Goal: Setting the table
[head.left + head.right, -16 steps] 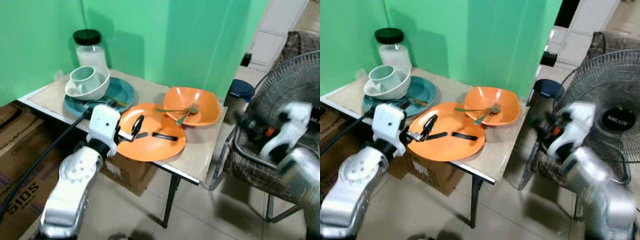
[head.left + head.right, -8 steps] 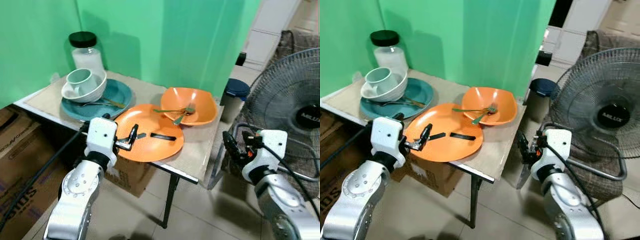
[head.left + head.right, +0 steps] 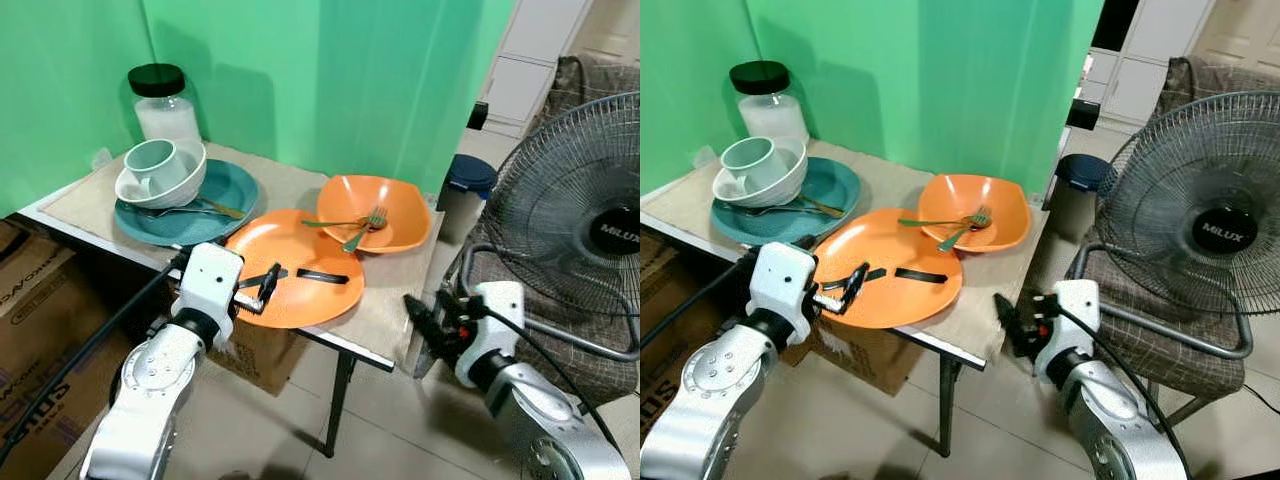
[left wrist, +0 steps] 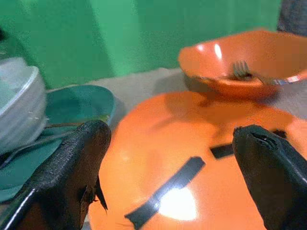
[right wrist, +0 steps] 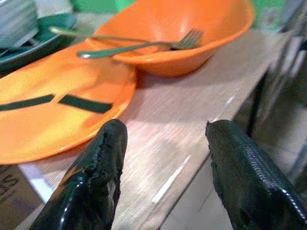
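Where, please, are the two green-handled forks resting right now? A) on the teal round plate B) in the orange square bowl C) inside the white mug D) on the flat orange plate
B: both green-handled forks lie across the orange square bowl, tines toward its middle.

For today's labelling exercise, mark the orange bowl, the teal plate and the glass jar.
orange bowl (image 3: 400, 205), left eye view, on its inner wall.
teal plate (image 3: 232, 187), left eye view, on its bare right part.
glass jar (image 3: 770, 115), right eye view, on its body below the black lid.
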`<state>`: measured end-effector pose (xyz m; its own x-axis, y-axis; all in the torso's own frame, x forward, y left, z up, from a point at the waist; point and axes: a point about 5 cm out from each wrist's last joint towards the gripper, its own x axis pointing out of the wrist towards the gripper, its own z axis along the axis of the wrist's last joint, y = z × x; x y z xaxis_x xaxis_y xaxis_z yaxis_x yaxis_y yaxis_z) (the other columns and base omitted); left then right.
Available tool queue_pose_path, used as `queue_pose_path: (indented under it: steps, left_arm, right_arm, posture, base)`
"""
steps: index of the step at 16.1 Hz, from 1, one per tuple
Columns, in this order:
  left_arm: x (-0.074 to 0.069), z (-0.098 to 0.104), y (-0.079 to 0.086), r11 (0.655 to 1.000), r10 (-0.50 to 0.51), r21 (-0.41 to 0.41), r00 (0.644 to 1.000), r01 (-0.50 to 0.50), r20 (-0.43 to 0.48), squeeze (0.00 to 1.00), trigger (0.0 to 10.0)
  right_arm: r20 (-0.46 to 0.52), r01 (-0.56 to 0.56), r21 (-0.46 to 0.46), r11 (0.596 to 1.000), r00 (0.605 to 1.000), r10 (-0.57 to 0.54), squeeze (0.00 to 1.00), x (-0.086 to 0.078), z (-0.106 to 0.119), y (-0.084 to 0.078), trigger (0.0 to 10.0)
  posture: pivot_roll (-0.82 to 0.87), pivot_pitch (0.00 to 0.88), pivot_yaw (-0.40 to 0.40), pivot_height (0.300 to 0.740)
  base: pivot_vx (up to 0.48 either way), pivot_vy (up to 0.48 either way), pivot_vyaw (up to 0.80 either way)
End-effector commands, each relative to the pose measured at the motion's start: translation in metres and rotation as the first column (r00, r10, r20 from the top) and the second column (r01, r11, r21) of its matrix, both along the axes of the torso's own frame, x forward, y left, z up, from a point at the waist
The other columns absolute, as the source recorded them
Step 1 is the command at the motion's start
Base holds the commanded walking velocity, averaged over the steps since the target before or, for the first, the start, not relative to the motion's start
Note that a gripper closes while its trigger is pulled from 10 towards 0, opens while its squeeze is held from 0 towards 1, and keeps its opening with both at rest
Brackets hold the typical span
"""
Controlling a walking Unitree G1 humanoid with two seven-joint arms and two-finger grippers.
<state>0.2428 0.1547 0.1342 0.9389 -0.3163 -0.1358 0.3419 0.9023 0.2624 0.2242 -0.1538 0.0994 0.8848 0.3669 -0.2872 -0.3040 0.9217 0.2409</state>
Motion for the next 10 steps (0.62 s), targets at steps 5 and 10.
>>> queue_pose_path:
  steps: [5, 10]
  left_arm:
    - [0.005, 0.007, 0.003, 1.0, -0.021, -0.007, 0.999, 0.021, 0.032, 0.0, 10.0]
    - [0.004, 0.007, -0.006, 0.999, -0.019, -0.042, 0.999, 0.02, 0.039, 0.0, 10.0]
  right_arm:
    - [-0.004, 0.036, 0.029, 0.999, 0.999, -0.036, 0.0, 0.009, -0.002, -0.002, 10.0]
    - [0.043, 0.19, 0.083, 0.978, 0.98, -0.194, 0.0, -0.001, 0.004, -0.01, 10.0]
  posture:
    - [0.07, 0.0, -0.044, 0.74]
    - [0.07, 0.0, -0.036, 0.74]
  base:
    - [0.0, 0.0, 0.0]
    - [0.0, 0.247, -0.45]
